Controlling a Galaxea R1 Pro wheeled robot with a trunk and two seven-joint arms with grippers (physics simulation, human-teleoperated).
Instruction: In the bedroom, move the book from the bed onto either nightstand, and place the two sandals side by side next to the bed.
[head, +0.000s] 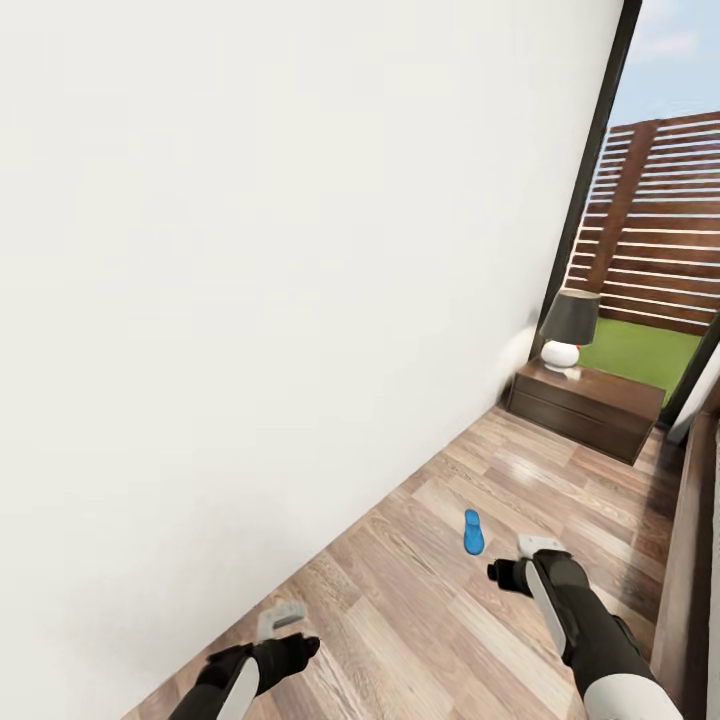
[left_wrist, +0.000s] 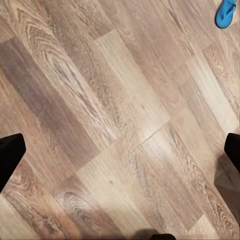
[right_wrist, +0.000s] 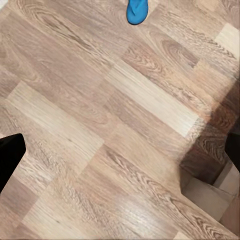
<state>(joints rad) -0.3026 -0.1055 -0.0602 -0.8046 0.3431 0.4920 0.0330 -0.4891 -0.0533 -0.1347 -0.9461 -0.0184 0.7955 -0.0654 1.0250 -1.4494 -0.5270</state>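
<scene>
Your left gripper (left_wrist: 120, 150) and right gripper (right_wrist: 120, 150), fingers spread and released, hover over bare plank floor (head: 420, 590); one blue sandal (head: 474, 532) lies ahead.

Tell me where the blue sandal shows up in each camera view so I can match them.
Head view: blue sandal on the wooden floor, low and right of centre, just ahead of the right gripper.
Left wrist view: at the top right corner, partly cut off.
Right wrist view: at the top edge, partly cut off.
Shared landmark: the wooden floor planks.
</scene>
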